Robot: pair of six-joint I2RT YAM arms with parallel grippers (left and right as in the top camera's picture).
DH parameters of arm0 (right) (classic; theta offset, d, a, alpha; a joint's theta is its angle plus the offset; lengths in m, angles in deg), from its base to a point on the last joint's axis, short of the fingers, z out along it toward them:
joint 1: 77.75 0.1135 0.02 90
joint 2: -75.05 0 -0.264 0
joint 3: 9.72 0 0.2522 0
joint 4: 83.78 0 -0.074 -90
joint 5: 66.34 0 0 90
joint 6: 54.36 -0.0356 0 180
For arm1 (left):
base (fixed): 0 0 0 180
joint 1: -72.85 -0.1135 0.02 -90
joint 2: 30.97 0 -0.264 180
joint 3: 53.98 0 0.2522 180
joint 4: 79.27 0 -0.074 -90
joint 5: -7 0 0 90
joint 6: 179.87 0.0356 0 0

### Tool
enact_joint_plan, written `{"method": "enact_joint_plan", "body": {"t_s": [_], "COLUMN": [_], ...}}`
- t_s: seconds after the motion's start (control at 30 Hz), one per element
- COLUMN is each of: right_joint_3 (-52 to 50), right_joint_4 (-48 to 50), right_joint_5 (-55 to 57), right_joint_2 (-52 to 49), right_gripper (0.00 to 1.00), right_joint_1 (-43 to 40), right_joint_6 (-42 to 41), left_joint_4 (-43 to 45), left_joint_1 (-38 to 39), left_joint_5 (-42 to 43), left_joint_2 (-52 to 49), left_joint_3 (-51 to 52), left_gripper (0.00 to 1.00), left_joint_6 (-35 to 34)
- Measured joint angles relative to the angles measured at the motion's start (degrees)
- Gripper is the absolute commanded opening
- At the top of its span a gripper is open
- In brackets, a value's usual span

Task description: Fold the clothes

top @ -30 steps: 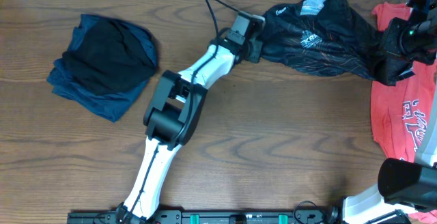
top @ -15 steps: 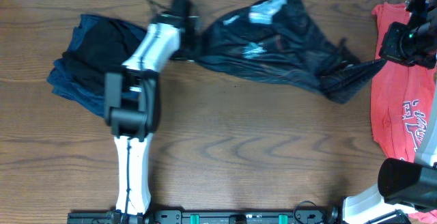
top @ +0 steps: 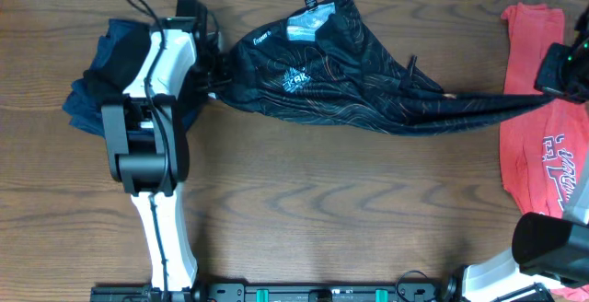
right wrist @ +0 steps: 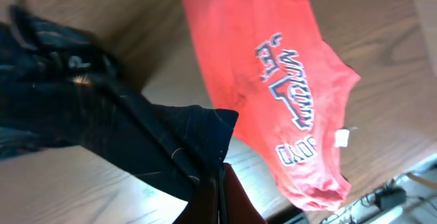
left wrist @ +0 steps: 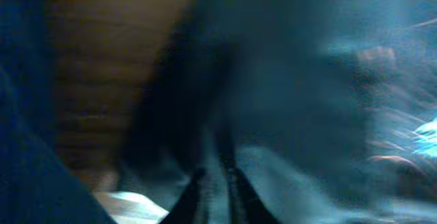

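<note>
Nearby, red T-shirt (top: 529, 81), navy pile (top: 85, 101), taut jersey (top: 340, 86)

Left arm (top: 170, 238) bent (right gripper (right wrist: 220, 173) closed)

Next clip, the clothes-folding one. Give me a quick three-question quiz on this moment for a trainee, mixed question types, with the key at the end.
1. Multiple choice: the black jersey is
A. folded flat
B. stretched out in a long band
C. bunched in a heap

2. True or false: the right gripper is shut on one end of the black jersey.

3. Fill in: the T-shirt lying on the robot's right side is ____ in colour.

Key: 1 B; 2 true; 3 coral-red.
</note>
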Motion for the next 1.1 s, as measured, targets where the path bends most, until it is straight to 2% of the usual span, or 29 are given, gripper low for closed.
{"method": "enact_joint_plan", "body": {"t_s": [0.07, 0.13, 0.3, 0.43, 0.8, 1.1], "right_joint_3": [0.00, 0.00, 0.00, 0.00, 0.00, -0.02], "right_joint_4": [-0.68, -1.14, -1.25, -1.53, -1.79, -1.68], "right_joint_5": [2.51, 4.92, 8.24, 8.22, 6.93, 6.62], "right_joint_2": [0.00, 0.00, 0.00, 0.00, 0.00, 0.00], "right_gripper": [0.01, 0.01, 0.01, 0.01, 0.01, 0.01], "right_joint_1": [-0.83, -1.77, -3.23, -3.13, -3.13, -3.13], "right_joint_6": [-1.60, -3.28, -5.49, -6.10, -6.14, -6.14], "left_joint_4": [3.21, 6.95, 18.49, 27.96, 46.49, 51.63], "left_joint_1": [2.05, 4.42, 11.37, 16.04, 17.40, 19.28], "left_joint_5": [0.90, 1.46, 2.56, 2.86, 7.28, 8.48], "left_joint_2": [3.39, 6.58, 9.99, 7.78, -6.12, -9.16], "left_joint_3": [0.04, -0.07, -0.76, -0.76, -0.72, -0.72], "left_gripper": [0.41, 0.50, 0.53, 0.63, 0.65, 0.65], "left_joint_6": [0.02, 0.17, -0.02, -0.11, -4.35, -4.87]}}
